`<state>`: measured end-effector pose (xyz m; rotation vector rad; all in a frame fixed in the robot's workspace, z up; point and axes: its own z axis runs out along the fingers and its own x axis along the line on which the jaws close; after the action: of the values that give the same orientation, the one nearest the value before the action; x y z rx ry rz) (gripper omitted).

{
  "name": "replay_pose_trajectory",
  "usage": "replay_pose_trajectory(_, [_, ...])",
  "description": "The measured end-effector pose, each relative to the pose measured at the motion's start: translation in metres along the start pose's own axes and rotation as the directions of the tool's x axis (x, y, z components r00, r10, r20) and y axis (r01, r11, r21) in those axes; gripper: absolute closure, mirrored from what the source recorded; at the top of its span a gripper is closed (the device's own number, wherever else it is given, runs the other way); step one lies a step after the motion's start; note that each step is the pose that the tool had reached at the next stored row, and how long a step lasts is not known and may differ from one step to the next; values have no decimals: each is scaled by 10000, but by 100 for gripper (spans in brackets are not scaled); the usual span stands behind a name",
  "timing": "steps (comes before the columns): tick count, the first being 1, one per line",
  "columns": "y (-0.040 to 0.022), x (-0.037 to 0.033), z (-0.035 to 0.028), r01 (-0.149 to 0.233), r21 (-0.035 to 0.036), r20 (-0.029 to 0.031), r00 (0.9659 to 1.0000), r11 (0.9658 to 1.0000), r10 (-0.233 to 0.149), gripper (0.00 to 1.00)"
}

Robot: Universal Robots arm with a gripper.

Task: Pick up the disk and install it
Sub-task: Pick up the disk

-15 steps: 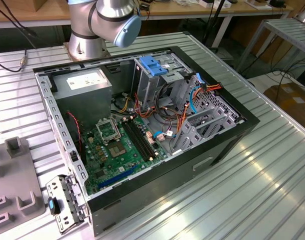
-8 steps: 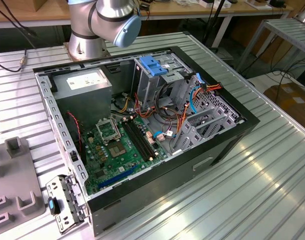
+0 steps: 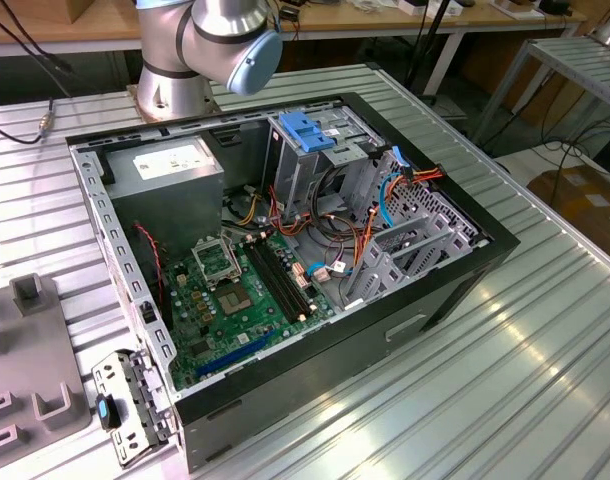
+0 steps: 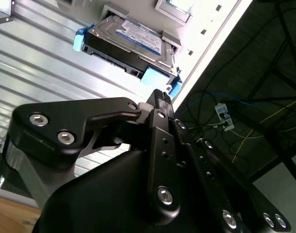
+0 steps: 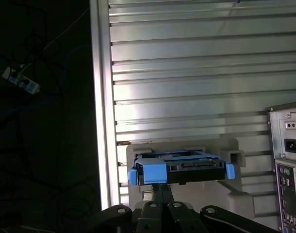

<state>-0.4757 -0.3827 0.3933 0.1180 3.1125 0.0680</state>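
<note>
the disk (image 5: 179,167) stands upright on a grey holder (image 5: 235,194) on the ribbed table (image 5: 187,73), near the table's edge; the jaws are together, holding nothing, tips just beside its blue carrier; whether they touch it is hard to tell; they hide part of the holder.

My exterior view looks down steeply from above one corner of the open computer case (image 3: 455,290), near enough that the ribbed table (image 3: 525,380) and the arm's base (image 3: 210,45) run off the frame. Both wrist views sit close behind the gripper (image 4: 160,97) (image 5: 160,188), looking past it. They share the disk (image 4: 131,41) (image 5: 179,170) and the table's edge, with dark floor beyond.
</note>
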Motion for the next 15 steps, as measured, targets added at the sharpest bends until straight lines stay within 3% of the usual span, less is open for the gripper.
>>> replay_pose_trajectory(7, [-1,17,0,19,-1,0,10000,10000,-19,89])
replay_pose_trajectory(11, [0,9,0,355,-4,-17,9994,9994,-355,89])
replay_pose_trajectory(15, [2,-29,6,564,42,-23,9984,9984,-564,89])
